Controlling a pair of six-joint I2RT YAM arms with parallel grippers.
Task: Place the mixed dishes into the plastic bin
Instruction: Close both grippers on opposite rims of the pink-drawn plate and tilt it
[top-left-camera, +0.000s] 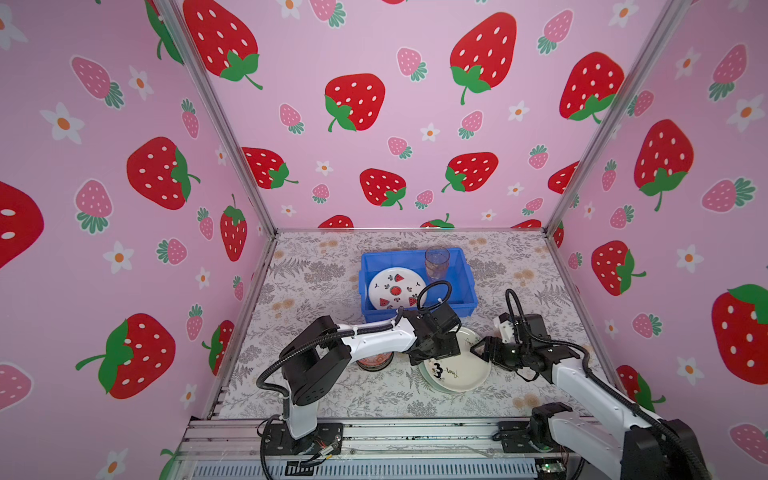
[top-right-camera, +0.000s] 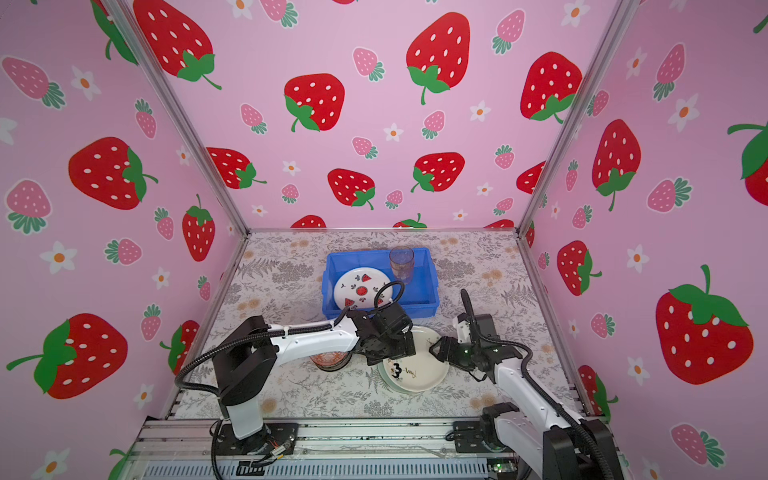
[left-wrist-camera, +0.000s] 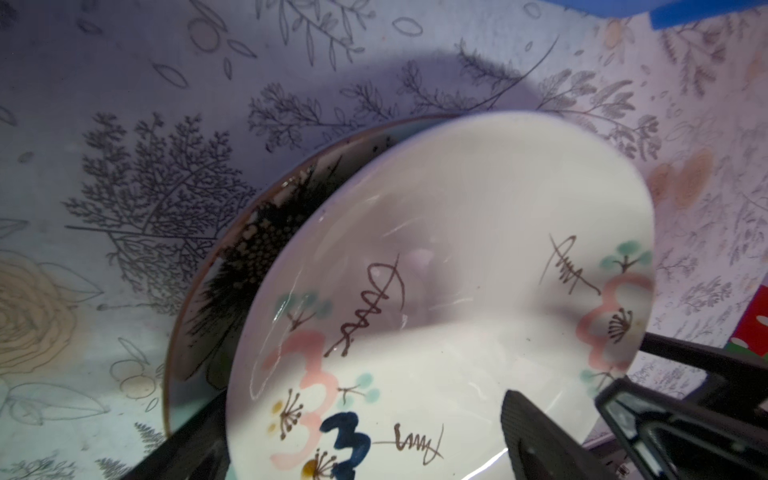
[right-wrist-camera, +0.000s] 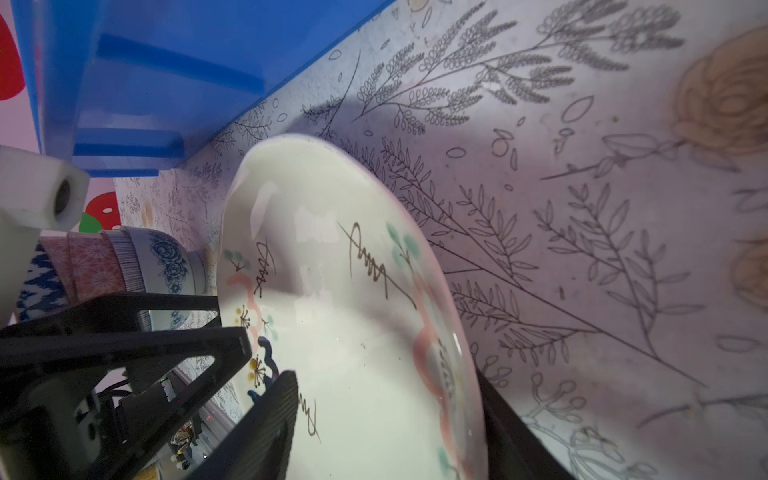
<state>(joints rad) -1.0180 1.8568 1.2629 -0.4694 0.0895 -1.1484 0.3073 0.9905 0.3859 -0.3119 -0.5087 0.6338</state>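
Right wrist view: the right gripper (right-wrist-camera: 384, 376) straddles the white painted plate (right-wrist-camera: 332, 291) at its rim, one jaw above and one beneath, though I cannot tell if it pinches. The left gripper (top-left-camera: 434, 352) gapes wide at the opposite rim, seemingly leaving the lift to its partner. The plate rests on the green plate (left-wrist-camera: 232, 257) near the worktop's (top-left-camera: 316, 390) front edge. The blue bin (top-left-camera: 465, 308) waits by the back edge.

Ahead of the right gripper (top-left-camera: 480, 349), the plastic bin (top-left-camera: 467, 306) has bare floor at its near right. The watermelon plate (top-left-camera: 395, 289) fills its left and a tumbler (top-left-camera: 436, 262) its far side. The left gripper (top-left-camera: 434, 353) crowds the white plate (top-left-camera: 457, 378) opposite.
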